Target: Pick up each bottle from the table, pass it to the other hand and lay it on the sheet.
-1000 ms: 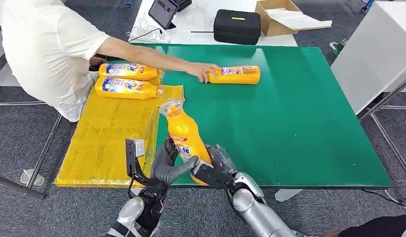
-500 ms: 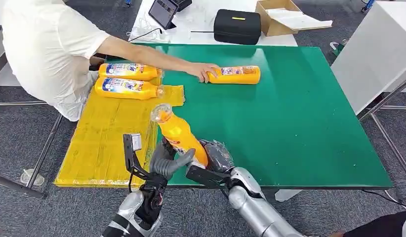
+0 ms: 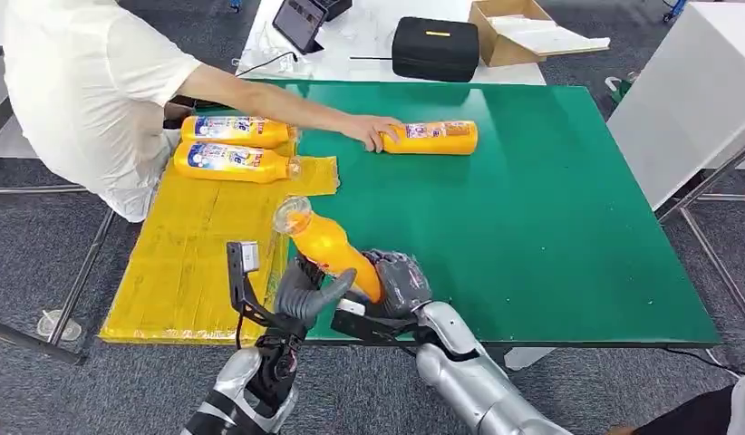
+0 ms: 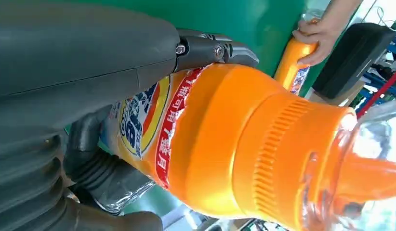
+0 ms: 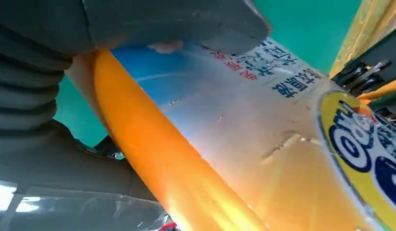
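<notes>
An orange bottle (image 3: 331,246) with a clear cap hangs tilted over the green table's (image 3: 550,227) near edge, cap toward the yellow sheet (image 3: 197,263). My left hand (image 3: 305,292) reaches open around its lower body from the left and my right hand (image 3: 398,279) grips its base from the right. In the left wrist view my left hand (image 4: 66,72) is open around the labelled bottle (image 4: 244,144). In the right wrist view my right hand (image 5: 90,29) presses on the bottle's label (image 5: 244,144). Two more bottles (image 3: 235,131) (image 3: 231,161) lie on the sheet's far end.
A person in white leans in from the far left, a hand (image 3: 371,131) resting on another orange bottle (image 3: 437,138) lying on the table. A black case (image 3: 434,47), a tablet (image 3: 301,23) and a cardboard box (image 3: 509,32) sit on a white table behind.
The held bottle has tipped further left, its cap moving toward the sheet. Both my hands shifted slightly left with it. The person's hand stays on the far bottle.
</notes>
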{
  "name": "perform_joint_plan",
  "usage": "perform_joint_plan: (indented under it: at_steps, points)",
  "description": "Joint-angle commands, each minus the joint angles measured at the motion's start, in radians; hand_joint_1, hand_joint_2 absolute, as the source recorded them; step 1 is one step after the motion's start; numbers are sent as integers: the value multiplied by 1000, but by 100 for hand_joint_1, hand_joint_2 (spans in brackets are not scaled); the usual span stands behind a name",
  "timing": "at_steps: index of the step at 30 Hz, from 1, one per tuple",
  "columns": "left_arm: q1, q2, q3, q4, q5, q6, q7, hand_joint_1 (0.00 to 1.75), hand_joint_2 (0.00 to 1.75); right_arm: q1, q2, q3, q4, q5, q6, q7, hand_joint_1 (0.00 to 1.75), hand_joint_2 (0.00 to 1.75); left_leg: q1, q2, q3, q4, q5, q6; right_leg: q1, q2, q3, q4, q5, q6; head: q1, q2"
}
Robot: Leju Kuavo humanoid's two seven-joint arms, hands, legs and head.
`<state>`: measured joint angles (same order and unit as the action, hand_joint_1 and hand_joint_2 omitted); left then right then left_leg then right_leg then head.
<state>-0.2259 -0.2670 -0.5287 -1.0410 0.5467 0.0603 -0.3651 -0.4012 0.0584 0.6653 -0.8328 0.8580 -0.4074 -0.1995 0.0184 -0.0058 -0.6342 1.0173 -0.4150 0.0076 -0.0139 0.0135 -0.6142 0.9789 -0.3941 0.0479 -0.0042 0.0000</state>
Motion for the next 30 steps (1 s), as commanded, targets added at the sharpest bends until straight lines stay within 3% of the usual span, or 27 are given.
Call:
perform_joint_plan:
  at_steps: [1, 11, 17, 19, 20, 21, 30]
  points:
    - [-71, -2, -14, 77, -4, -33, -13, 173, 175, -63, 1, 78, 94, 46, -10, 17, 175, 175, 0, 0, 1, 0, 0, 0, 0, -1, 1, 0, 0, -1, 0, 0]
    - [-78, -4, -5, 77, -4, -38, -15, 175, 175, -76, 3, 88, 92, 70, -20, 20, 175, 175, 0, 0, 1, 0, 0, 0, 0, -1, 1, 0, 0, -1, 0, 0]
    - [-86, -7, 6, 73, -15, -37, -22, 175, 175, -92, 5, 104, 85, 142, -62, 63, 155, 175, 0, 0, 2, 1, -1, 0, 0, -1, 2, 1, -1, -2, 0, 0]
    - [-82, -7, 13, 65, -24, -29, -30, 175, 175, -80, 8, 88, 77, 124, -56, 52, 129, 175, 0, 0, 1, 0, 0, 0, 0, -1, 1, 0, 0, -1, 0, 0]
    - [-78, -7, 16, 58, -24, -29, -30, 175, 175, -77, 7, 87, 79, 131, -61, 59, 30, 175, 0, 0, 1, 0, 0, 0, 0, -1, 1, 0, 0, -1, 0, 0]
    - [-69, -3, 22, 40, -27, -30, -33, 175, 175, -66, 9, 70, 84, 115, -64, 53, 3, 175, 0, -1, 3, 0, -1, 0, 0, -2, 3, 0, -1, -2, 0, 0]
    - [-57, 2, 32, 11, -34, -17, -43, 175, 175, -48, 9, 54, 92, 114, -99, 50, 0, 175, 0, 0, 2, 0, 0, 0, 0, -1, 2, 0, -1, -1, 0, 0]
